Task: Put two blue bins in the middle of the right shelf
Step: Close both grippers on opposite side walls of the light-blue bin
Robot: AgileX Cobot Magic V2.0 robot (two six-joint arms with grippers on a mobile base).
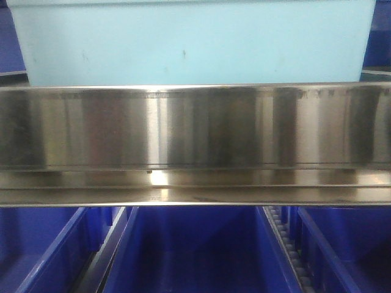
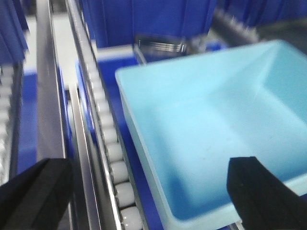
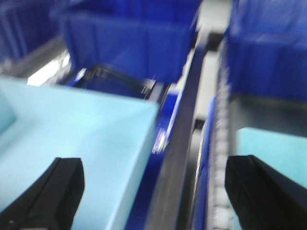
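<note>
Bin [image 1: 195, 43] — pale blue — above shelf rail [image 1: 195, 128].

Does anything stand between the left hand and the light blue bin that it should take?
Nothing visible does. The left hand is open over the light blue bin, one finger over its inside and the other over the roller track beside it; the bin's side wall lies in the gap.

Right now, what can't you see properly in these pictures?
Front view: the pale blue bin is cut off by the top edge, its base hidden behind the steel rail.
Right wrist view: blur smears the dark blue bins.
Left wrist view: the left gripper has fingers running off the bottom edge.
</note>
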